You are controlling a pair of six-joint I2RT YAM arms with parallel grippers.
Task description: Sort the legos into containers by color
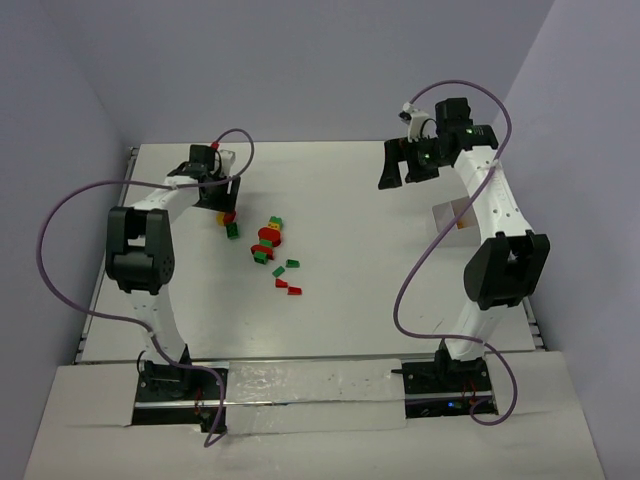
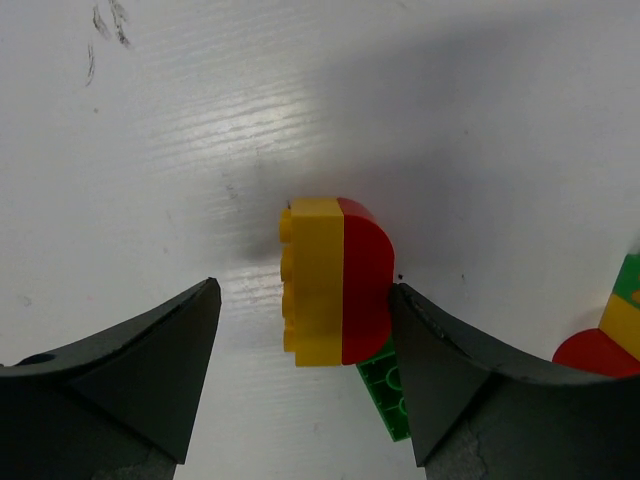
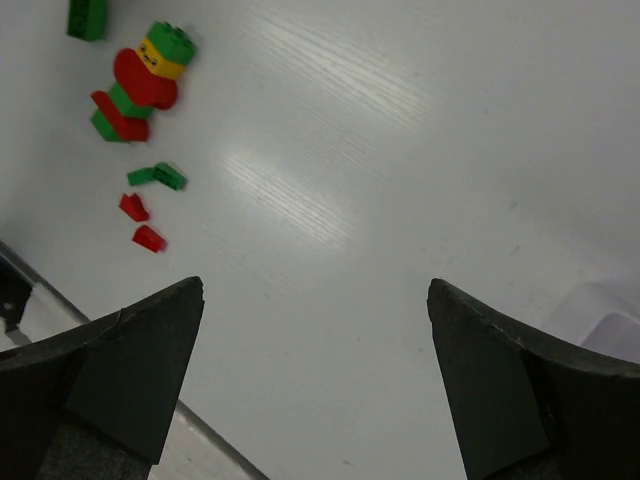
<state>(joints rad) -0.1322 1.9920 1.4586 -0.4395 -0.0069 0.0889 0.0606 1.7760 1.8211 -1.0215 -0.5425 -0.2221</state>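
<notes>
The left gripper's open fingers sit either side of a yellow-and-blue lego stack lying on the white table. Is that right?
Not quite. The left wrist view shows the left gripper open around a yellow-and-red lego stack, not a yellow-and-blue one, lying on the white table.

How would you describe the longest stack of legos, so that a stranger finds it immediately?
On the white table, look just left of the middle, right of the left tool. There lies a stack of joined green, yellow and red legos. Unlike the loose single pieces nearer the arm bases, it is several bricks long.
</notes>
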